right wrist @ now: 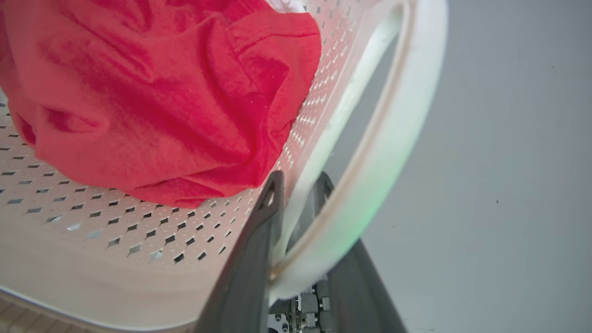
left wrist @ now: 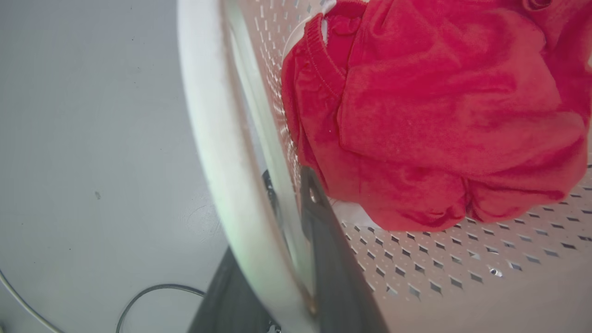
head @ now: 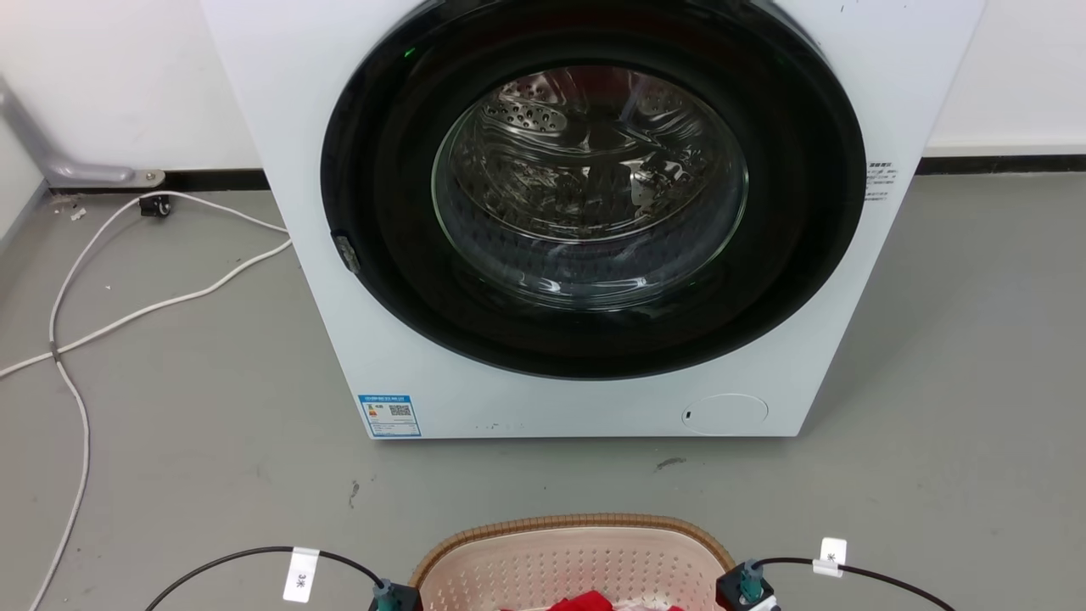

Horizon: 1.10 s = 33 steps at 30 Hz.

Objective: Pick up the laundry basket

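Grey floor (head: 170, 424), washing machine (head: 288, 85) ahead. Pinched laundry basket (head: 577, 560) by white handles (left wrist: 208, 138) between left gripper (left wrist: 289, 185) and right gripper (right wrist: 299, 182) fingers. Grasp looked done; lift apparently left.

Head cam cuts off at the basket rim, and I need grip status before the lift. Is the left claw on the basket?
Observer: Yes. The left claw is shut on the laundry basket at its left handle, one finger inside the wall and one outside.
Operator: Right side?
Observer: The right claw pinches the wall at the right handle the same way.
Operator: Load?
Observer: A red garment lies bunched on the perforated floor, with a bit of white fabric under it.
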Available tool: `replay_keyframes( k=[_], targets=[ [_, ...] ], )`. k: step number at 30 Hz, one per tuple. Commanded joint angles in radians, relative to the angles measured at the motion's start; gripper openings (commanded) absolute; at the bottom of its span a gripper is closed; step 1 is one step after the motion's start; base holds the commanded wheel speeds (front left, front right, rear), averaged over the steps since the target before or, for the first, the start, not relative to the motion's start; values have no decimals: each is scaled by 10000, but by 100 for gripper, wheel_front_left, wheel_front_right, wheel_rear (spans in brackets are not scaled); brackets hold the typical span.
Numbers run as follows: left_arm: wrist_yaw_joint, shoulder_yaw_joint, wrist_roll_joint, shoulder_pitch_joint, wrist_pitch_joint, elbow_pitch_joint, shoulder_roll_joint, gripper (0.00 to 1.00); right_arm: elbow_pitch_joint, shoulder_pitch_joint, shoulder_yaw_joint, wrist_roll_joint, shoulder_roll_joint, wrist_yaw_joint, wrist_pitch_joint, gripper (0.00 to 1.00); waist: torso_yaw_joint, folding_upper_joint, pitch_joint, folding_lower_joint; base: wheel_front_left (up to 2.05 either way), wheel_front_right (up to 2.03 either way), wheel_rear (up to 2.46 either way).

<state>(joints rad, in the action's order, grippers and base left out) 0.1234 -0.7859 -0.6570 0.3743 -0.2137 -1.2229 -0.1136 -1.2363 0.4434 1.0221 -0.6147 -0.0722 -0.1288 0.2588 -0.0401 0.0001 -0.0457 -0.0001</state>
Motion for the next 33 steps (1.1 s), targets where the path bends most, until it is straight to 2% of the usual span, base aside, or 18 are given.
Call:
replay_keyframes(
  k=[1,33],
  targets=[
    [115,-157,-28,-111,14,148,179,0,126,-63,152,-69,114,-35,-24,0,10,-1,-48,1,0,0,0],
    [109,-1388,-1145,296,710,-237,108,0,-142,219,1675,-1506,28,-35,-498,0,-13,-1,-61,1,0,0,0]
  ],
)
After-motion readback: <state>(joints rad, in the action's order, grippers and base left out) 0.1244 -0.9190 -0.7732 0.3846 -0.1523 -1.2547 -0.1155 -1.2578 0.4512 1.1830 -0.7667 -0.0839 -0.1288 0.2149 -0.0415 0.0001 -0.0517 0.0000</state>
